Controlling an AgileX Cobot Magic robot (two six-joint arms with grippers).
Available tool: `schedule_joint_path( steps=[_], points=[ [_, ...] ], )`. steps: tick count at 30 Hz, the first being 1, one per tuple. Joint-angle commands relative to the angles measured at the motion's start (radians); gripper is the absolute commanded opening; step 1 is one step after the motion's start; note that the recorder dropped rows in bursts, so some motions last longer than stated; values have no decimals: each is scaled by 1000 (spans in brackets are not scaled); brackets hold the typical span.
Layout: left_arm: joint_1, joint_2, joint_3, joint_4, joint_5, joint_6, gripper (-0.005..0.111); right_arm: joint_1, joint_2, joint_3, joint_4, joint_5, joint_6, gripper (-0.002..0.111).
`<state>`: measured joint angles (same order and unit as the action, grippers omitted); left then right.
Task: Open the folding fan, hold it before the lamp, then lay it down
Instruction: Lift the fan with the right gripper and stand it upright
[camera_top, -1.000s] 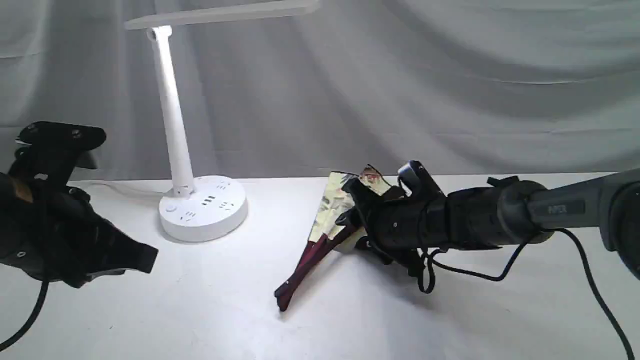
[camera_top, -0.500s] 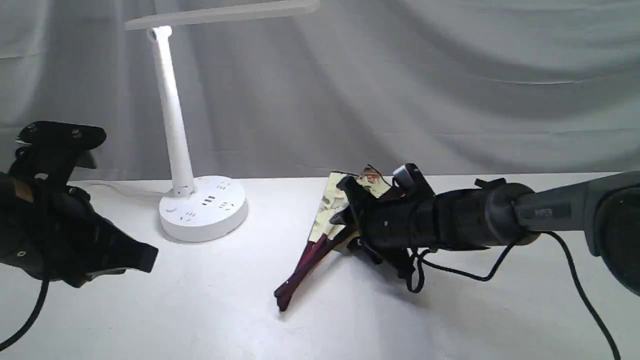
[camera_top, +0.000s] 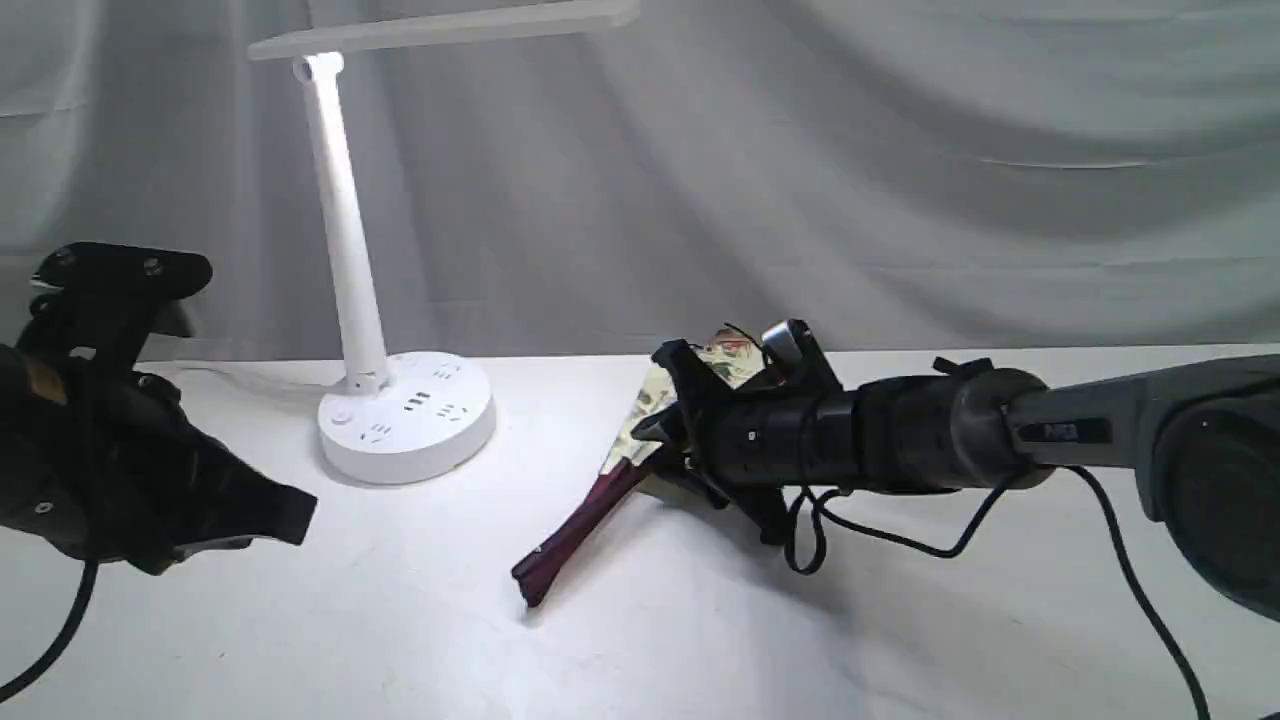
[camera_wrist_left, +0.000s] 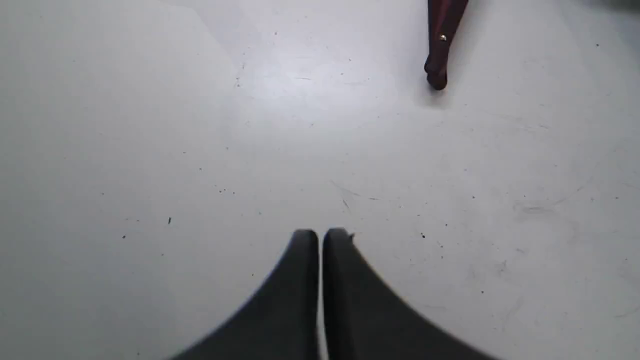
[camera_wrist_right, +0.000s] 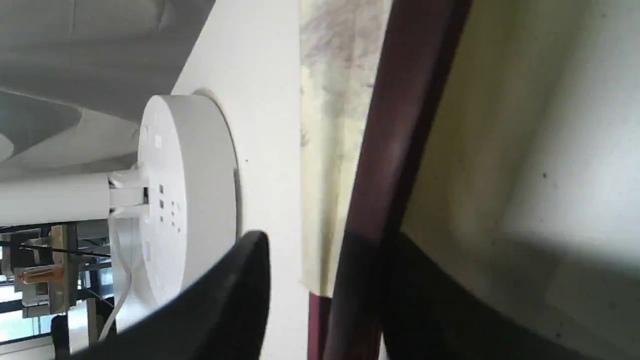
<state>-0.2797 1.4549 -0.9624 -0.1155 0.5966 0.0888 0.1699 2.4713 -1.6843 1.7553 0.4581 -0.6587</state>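
Fan: my folding fan (camera_top: 590, 515) lies on the desk (camera_top: 400, 620) at about 4 o'clock from the lamp (camera_top: 345, 260). It is barely parted, with its pivot end pointing toward 7 o'clock.
Right hand: my right hand (camera_top: 665, 395) is spread, its fingers straddling the maroon outer rib (camera_wrist_right: 395, 150). A strip of desk shows beside one finger, so I judge there is no firm pinch yet.
Left hand: my left hand (camera_wrist_left: 320, 235) is pressed together and empty, at 8 o'clock from the lamp, well apart from the fan.
Done: nothing, as I judge it.
Left: opening the fan, holding it before the lamp, laying it down.
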Motion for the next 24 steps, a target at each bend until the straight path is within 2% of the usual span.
schedule_joint_path(
  steps=[1, 5, 11, 16, 24],
  points=[
    [-4, 2, -6, -7, -9, -2, 0, 0, 29, 9, -11, -32, 13, 35],
    [-4, 2, -6, -7, -9, -2, 0, 0, 29, 9, -11, -35, 13, 26],
    [-4, 2, -6, -7, -9, -2, 0, 0, 29, 9, -49, -31, 13, 1],
    [-4, 2, -6, -7, -9, -2, 0, 0, 29, 9, -52, 11, 11, 0],
    [-4, 2, -6, -7, -9, -2, 0, -33, 29, 9, -28, 223, 11, 0]
  ],
)
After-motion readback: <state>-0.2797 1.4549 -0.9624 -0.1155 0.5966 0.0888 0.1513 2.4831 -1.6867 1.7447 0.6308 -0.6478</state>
